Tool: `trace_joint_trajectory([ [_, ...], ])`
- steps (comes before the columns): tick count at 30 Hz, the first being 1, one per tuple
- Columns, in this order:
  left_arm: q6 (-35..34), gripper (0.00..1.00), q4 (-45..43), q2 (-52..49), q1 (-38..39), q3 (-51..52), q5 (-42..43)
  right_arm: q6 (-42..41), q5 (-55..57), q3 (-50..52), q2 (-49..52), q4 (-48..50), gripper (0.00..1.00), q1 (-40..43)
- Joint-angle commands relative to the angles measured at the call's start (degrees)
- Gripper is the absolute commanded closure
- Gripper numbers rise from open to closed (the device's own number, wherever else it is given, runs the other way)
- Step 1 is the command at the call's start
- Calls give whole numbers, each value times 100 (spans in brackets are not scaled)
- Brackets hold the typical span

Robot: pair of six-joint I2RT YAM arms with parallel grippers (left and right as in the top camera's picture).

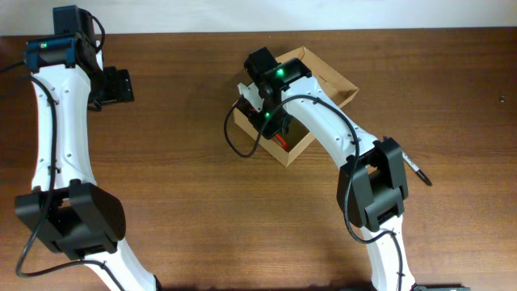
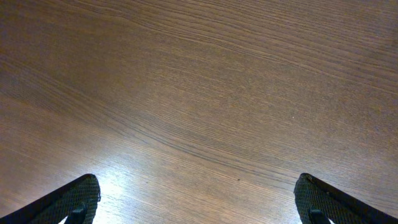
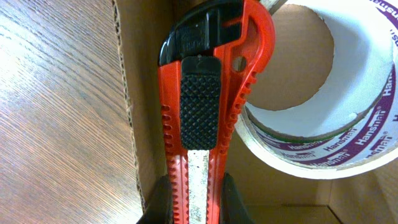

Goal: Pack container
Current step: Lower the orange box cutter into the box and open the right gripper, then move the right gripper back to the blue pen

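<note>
Right wrist: right jaws grip red knife [image 3: 199, 112] beside "Hansman" tape roll [image 3: 348, 81] in container [image 3: 149, 74]; left wrist: left jaws gape.

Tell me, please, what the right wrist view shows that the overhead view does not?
Only the right wrist view: a tape roll with purple print lying in the container next to the red knife, the knife's black slider, and the right fingers shut on the knife. Only the overhead view: both arms whole, the left fingers open over the table far from the container, and a small dark pen-like item by the right arm. Both: the container, a bit of the red knife, and the wooden table.
</note>
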State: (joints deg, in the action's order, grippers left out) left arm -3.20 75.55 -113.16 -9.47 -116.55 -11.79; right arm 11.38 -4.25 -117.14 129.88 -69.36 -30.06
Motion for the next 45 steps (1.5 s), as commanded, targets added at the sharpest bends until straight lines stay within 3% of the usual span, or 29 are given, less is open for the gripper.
trace_joint_trajectory([
  [1,24,0,-9,-61,-44,17,42,44,-133,48,79,9,87,-79],
  [9,24,0,-9,-61,-44,15,39,42,-111,48,79,-26,71,-79],
  [11,24,0,-11,-61,-44,17,39,42,-85,46,79,-26,62,-79],
  [22,24,0,-9,-61,-44,17,42,31,446,-378,-118,-380,61,2],
  [31,24,0,-9,-61,-44,15,39,-114,671,-621,-2194,-627,59,1346],
  [35,24,0,-11,-61,-44,17,42,-286,634,-22,-3311,-387,58,2428],
  [39,24,0,-11,-61,-44,17,39,-284,627,1290,-4284,72,55,3296],
  [45,24,0,-11,-61,-44,17,42,-772,619,2924,-4509,-52,55,3921],
])
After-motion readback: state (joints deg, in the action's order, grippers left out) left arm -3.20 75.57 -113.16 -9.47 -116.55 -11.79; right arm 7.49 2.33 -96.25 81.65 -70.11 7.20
